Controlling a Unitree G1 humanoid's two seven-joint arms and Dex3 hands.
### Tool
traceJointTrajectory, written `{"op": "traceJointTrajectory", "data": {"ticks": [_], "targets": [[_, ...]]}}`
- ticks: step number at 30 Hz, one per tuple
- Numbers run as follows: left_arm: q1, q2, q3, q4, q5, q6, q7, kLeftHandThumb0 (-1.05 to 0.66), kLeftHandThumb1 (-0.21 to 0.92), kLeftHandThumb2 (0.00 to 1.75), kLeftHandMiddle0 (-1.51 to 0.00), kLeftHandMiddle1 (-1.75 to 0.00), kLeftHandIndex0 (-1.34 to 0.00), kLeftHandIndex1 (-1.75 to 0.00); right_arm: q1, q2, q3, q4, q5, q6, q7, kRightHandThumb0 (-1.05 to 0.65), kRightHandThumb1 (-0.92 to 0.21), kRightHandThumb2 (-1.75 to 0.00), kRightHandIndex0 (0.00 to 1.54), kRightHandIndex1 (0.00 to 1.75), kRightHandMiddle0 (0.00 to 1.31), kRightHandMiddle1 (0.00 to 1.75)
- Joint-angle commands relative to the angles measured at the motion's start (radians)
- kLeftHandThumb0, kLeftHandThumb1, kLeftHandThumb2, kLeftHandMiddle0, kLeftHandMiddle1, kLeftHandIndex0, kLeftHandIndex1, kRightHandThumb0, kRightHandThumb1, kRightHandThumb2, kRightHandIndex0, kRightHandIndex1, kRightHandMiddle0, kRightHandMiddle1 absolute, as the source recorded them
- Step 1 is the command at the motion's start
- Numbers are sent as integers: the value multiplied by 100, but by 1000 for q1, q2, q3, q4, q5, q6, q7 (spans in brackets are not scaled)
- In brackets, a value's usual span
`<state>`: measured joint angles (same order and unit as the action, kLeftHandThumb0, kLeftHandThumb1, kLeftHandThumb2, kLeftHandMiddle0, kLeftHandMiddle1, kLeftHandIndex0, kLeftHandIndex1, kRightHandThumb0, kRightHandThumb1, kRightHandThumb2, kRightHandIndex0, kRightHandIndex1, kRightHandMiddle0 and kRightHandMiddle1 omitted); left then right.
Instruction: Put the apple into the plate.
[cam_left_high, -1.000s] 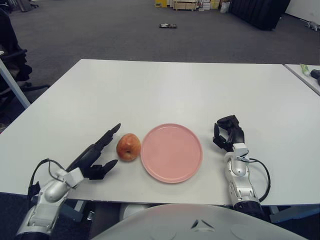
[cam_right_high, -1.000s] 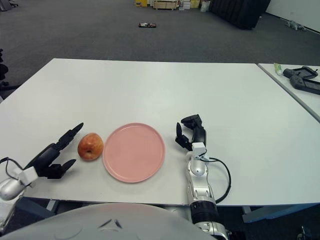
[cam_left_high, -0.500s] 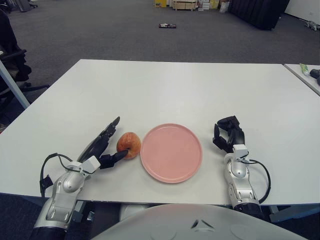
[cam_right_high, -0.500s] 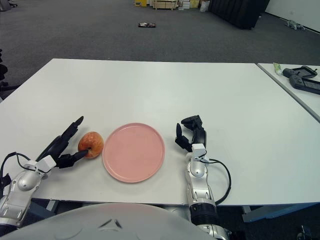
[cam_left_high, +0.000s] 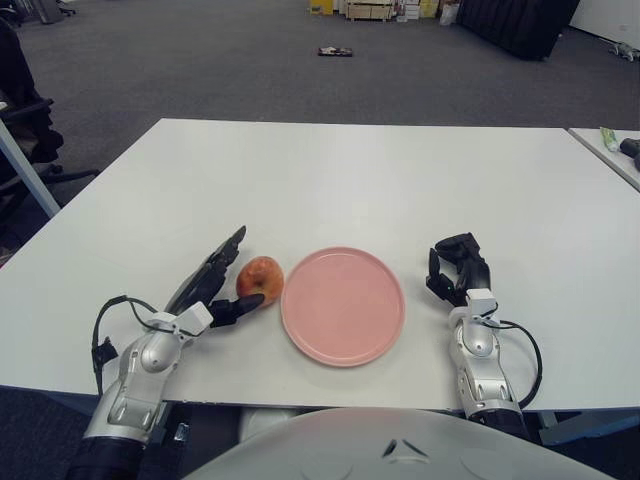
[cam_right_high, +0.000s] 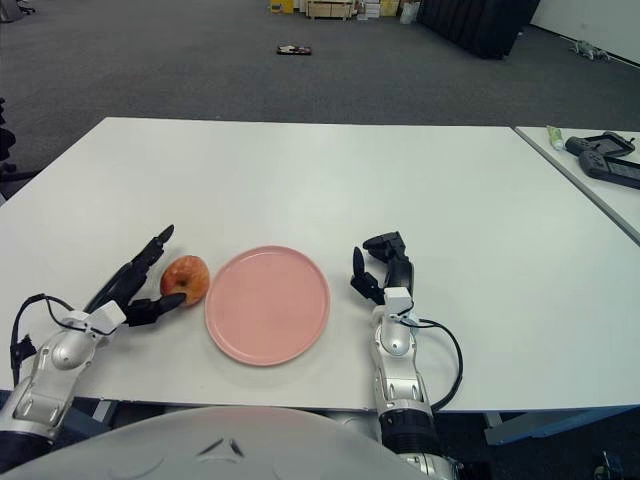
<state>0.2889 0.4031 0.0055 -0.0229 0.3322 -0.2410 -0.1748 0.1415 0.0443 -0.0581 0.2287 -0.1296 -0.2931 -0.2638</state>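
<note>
apple (cam_left_high: 260, 279) sits on the desk (cam_left_high: 350, 180) at lower left of centre, just beside the left rim of the pink plate (cam_left_high: 343, 305), not on it. left hand (cam_left_high: 215, 285) is right against it from the lower left: upper fingers (cam_left_high: 226, 252) extended past its far side, thumb touching the near side, so bracketing it, not yet clamped. plate lies directly right of the apple, so the carry is a short shift toward frame centre. right hand (cam_left_high: 456, 266) shows right of the plate, curled, holding nothing, farther from the apple
</note>
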Motion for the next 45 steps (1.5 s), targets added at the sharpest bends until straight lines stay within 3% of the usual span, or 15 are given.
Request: {"op": "traceJointTrajectory", "data": {"ticks": [1,12,17,29,39,45], "targets": [[-21,6,-5,-13,15,22,8,-105,84,29,0,0,0,0,25,1,-4,19,2,30,0,-39,-65,-91,55,131,36,175],[-35,20,-18,-66,11,91,-30,-105,82,29,0,0,0,0,30,-2,-1,9,-5,35,1,-39,-64,-92,56,133,36,175],[-61,34,-25,-49,14,83,-41,-105,81,29,0,0,0,0,29,-1,0,7,-12,41,-6,-39,-63,-92,55,133,37,175],[-109,109,-82,-42,90,103,-102,-105,79,30,0,0,0,0,28,3,-5,0,-6,47,-8,-39,-65,-90,52,130,35,175],[-129,155,-118,-54,87,137,-196,-98,60,59,0,0,0,0,30,6,-12,0,12,39,1,-38,-69,-85,57,129,33,175],[-138,174,-133,-62,68,144,-246,-96,57,64,0,0,0,0,33,7,-18,-5,16,52,1,-38,-70,-84,56,127,32,175]]}}
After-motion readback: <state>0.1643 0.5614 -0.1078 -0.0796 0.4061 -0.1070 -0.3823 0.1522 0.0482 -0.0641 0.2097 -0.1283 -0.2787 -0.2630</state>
